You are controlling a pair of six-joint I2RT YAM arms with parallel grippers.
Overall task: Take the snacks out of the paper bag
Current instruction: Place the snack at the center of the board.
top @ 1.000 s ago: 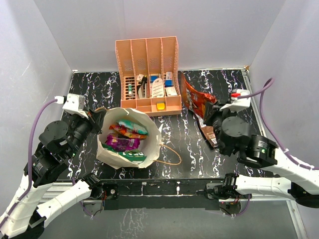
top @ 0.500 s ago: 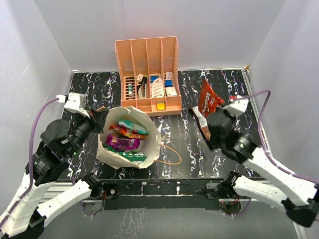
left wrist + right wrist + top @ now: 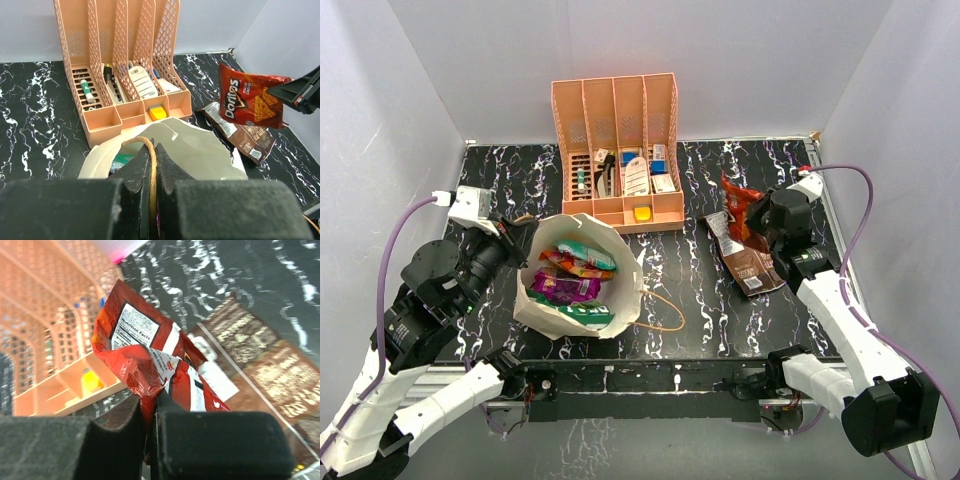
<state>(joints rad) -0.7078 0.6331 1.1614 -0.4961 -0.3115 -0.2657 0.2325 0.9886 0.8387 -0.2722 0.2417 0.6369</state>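
- Far right, right gripper (image 3: 150, 407) pinches glossy red foil Doritos packet (image 3: 247, 97) aloft; setting it down likely comes next.
- Left gripper (image 3: 152, 167) clamps white paper bag's (image 3: 627, 275) tan cord handle (image 3: 141, 141).

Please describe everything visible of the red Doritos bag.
The Doritos bag is a glossy red foil packet, white logo and orange chips printed in front, a nutrition label behind. The right gripper pinches its crumpled edge and holds it in the air, over a brown packet, right of the peach organizer.
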